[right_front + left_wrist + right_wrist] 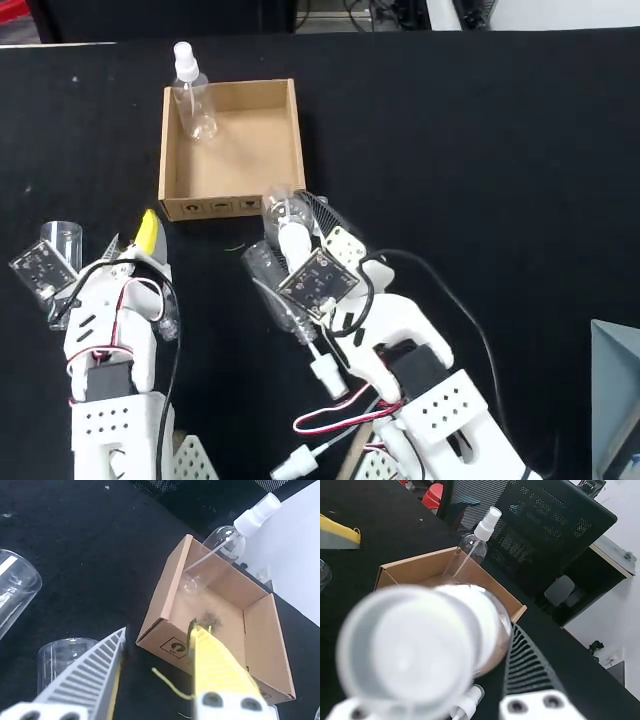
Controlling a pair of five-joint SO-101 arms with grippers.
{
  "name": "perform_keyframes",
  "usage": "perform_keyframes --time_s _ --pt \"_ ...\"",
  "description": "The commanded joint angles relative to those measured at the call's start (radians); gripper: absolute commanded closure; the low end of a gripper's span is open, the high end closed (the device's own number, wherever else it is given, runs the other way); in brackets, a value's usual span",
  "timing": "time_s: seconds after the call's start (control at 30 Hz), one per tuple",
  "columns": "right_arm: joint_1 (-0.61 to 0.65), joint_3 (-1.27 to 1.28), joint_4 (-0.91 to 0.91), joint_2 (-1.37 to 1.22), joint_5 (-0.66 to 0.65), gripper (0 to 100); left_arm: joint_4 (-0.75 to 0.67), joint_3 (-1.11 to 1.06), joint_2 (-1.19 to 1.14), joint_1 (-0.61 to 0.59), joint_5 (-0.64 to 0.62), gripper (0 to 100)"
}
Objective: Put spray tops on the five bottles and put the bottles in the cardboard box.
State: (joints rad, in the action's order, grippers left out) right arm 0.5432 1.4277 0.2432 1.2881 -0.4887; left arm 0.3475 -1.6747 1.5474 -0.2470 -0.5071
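A cardboard box point(285, 150) stands at the table's far middle. Inside it a clear bottle with a white spray top point(193, 95) leans in the back left corner; the same bottle point(227, 537) point(472, 542) rises over the box point(165, 600) point(405, 570). My right gripper point(290, 218) point(435, 645) is shut on a clear bottle point(280, 208) point(420, 645) just before the box's front wall. My left gripper point(130, 238) point(159, 630) hangs open front-left of the box, with nothing in it. Beside it stand topless bottles point(62, 240) point(12, 590) point(62, 655).
Another clear bottle point(272, 285) lies beside the right arm. Loose spray tops point(328, 372) point(295, 462) lie near the table's front, among red and white cables. A grey-blue object point(615, 390) sits at the right edge. Chairs stand beyond the table.
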Motion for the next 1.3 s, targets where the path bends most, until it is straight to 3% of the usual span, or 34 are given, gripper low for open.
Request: perform_keyframes --time_s 0.0,0.27,0.63,0.93,1.27 --pt "-0.068 -0.044 0.028 0.044 0.006 98.8 -0.025 -0.024 0.014 -0.056 0.005 82" --pt "-0.081 -0.2 0.221 0.038 0.008 98.8 -0.025 -0.016 0.014 -0.09 0.005 82" --pt "-0.083 -0.285 0.247 0.036 0.008 98.8 -0.025 -0.021 0.014 -0.082 0.009 82" --pt "-0.083 -0.44 0.376 0.033 0.006 98.7 -0.026 -0.022 0.014 -0.081 0.009 82" --pt "-0.081 -0.601 0.382 -0.239 0.006 98.7 -0.026 -0.024 0.014 -0.079 0.011 82"
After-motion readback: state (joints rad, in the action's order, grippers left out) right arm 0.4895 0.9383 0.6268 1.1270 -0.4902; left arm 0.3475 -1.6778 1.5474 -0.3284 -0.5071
